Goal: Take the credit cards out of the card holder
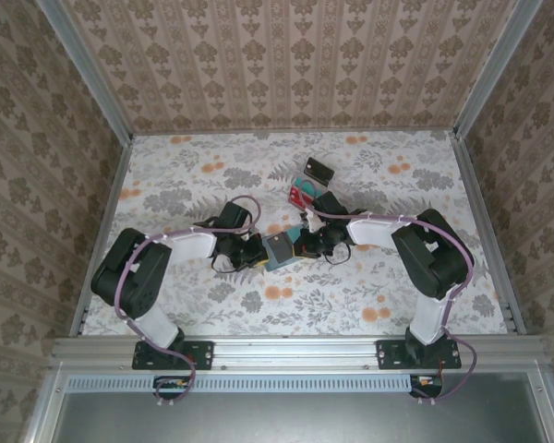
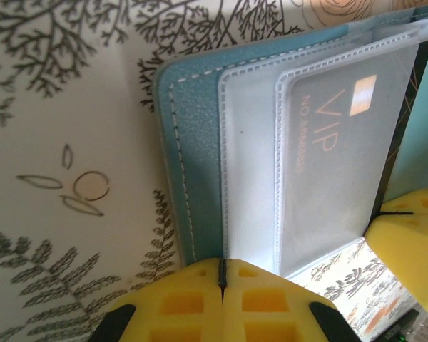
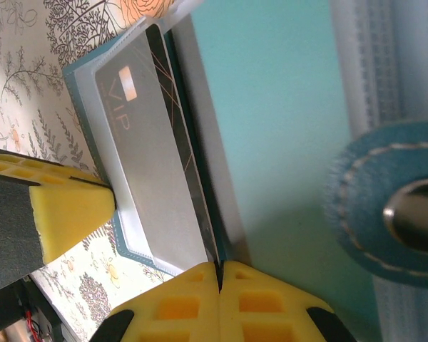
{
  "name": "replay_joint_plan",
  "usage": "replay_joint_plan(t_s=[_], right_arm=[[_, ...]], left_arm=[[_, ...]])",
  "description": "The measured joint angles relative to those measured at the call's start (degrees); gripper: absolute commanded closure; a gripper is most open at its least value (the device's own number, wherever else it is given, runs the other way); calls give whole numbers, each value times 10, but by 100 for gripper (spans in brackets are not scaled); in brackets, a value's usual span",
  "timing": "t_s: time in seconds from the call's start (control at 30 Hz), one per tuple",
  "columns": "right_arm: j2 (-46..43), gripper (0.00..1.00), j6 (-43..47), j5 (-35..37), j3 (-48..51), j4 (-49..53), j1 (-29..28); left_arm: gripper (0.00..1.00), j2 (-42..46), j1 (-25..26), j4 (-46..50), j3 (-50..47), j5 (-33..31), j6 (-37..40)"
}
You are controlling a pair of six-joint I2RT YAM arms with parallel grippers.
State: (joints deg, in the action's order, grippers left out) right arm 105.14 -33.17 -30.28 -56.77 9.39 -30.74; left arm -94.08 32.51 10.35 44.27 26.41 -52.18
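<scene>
The left tool has its yellow pads pressed together on the near edge of the card holder, with nothing between them. The right tool is likewise closed tight, nipping the dark edge of a grey card in the holder. From above, we see the two tools meet at the holder from opposite sides, the left one on its left and the right one on its right, with the holder spread open between them on the flowered desk.

Inside the holder, the grey card marked "VIP" sits partly out of a clear pocket, its gold chip toward the holder's far edge. From the right wrist we see the holder's snap strap with its metal stud, lying over the pale lining.

Beyond the holder, toward the back wall, a red card lies flat on the desk, well apart from it. A small dark rectangular thing lies just past that; we cannot tell what it is.
</scene>
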Motion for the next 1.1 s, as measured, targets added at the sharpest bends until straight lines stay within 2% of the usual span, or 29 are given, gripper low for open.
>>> replay_joint_plan(t_s=[0.3, 0.53, 0.93, 1.1], right_arm=[[0, 100, 0, -10, 0, -1, 0], [0, 99, 0, -22, 0, -2, -1], [4, 81, -7, -28, 0, -15, 0], [10, 84, -16, -28, 0, -26, 1]], left_arm=[[100, 29, 5, 8, 12, -9, 4], [100, -29, 23, -3, 46, -9, 4], [100, -44, 23, 3, 56, -14, 6], [100, -44, 23, -1, 52, -13, 6]])
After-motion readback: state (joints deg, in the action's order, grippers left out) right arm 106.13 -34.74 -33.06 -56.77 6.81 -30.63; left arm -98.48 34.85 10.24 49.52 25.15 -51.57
